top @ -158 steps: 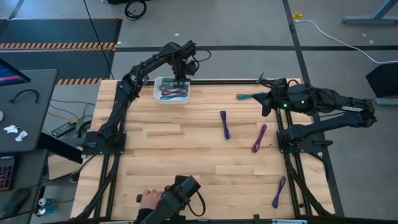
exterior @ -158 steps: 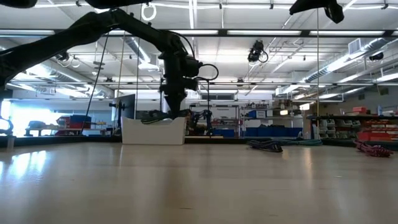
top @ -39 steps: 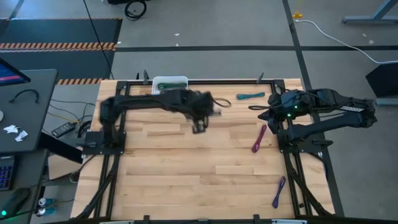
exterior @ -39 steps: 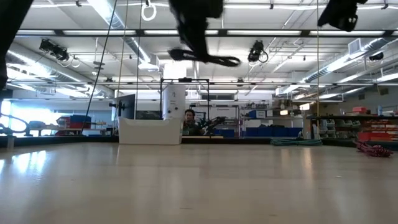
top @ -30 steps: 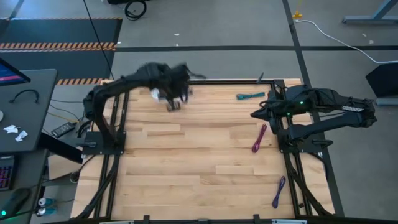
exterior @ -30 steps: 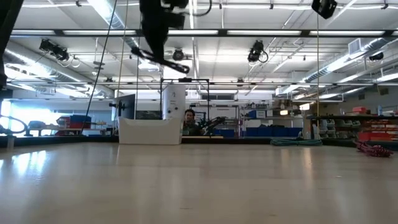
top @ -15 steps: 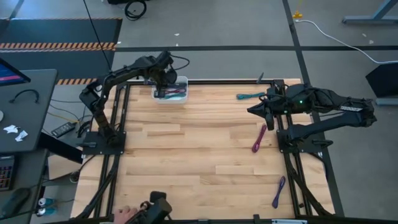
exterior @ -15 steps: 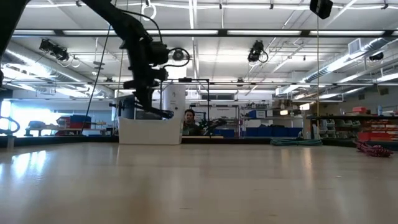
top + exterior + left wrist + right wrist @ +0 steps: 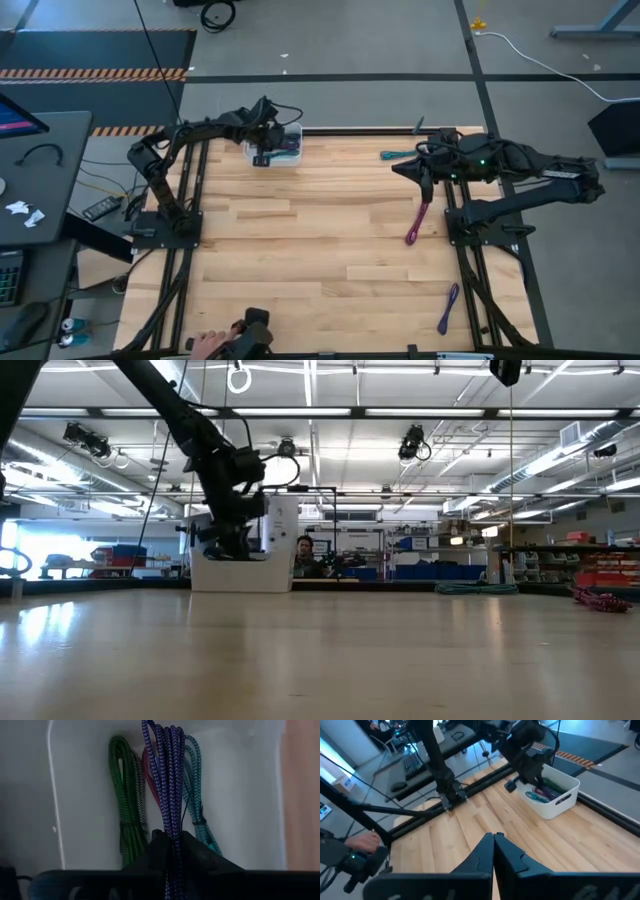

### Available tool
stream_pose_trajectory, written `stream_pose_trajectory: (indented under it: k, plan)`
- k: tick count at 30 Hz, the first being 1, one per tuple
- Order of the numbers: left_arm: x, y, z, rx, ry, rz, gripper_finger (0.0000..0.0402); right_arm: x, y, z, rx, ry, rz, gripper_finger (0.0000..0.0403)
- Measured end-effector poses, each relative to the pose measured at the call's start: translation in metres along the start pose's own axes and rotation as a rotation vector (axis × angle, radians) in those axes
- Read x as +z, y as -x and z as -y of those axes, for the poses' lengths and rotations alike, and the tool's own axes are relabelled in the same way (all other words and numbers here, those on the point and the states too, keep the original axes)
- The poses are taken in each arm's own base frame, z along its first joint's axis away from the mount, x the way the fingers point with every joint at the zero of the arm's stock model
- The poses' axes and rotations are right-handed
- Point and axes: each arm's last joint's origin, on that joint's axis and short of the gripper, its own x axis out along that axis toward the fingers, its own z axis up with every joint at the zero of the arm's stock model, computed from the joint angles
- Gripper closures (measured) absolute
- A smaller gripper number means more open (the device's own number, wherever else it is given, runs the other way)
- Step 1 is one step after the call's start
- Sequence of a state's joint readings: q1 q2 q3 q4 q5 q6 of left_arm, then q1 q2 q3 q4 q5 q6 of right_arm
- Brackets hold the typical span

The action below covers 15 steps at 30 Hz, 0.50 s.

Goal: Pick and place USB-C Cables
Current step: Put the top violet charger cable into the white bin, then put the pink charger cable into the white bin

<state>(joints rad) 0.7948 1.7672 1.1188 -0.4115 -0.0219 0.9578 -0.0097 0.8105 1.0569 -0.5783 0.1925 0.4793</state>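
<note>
1. My left gripper (image 9: 172,837) is over the white bin (image 9: 289,152) at the bench's (image 9: 300,260) far edge, fingers pinched closed on a purple cable (image 9: 167,775) that hangs down into the bin.
2. Below it in the bin: a green cable (image 9: 127,805), a teal cable (image 9: 197,800) and a red one (image 9: 150,780), mostly hidden behind the purple.
3. My right gripper (image 9: 493,836) hovers above the bench near the right side, fingers closed together, nothing between them.
4. Still out on the bench: a teal cable (image 9: 400,155) by the far edge, a magenta cable (image 9: 417,222) just beside the right arm's base, and a purple cable (image 9: 448,308) near the front right corner.
5. Handling, my read: light, braided, floppy bundles. No weight concern and not fragile, but they sag and swing from a single pinch.
6. The braid looks grippy, so slip is unlikely; the risk is catching only one strand and having the bundle unspool.
7. Best hold is across the full bundle near its middle, at the tie if there is one. I'd close all the way, since the strip is thin.
8. These lie flat on the wood, so the fingers have to come down touching the bench either side of the strip, across its length.
</note>
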Motion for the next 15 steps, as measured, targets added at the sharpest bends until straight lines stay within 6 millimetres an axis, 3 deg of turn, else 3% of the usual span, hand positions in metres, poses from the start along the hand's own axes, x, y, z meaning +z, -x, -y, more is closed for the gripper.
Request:
stream_pose_trajectory:
  k: [6,15]
  plan:
    - [-0.005,-0.009,0.003,0.114,0.009,-0.003,0.0339,0.001,-0.005,-0.001,0.001,-0.016,0.002,0.0393]
    - [-0.004,0.001,0.002,0.134,0.068,-0.001,0.0220,0.000,-0.009,-0.002,-0.003,-0.034,-0.013,0.0393]
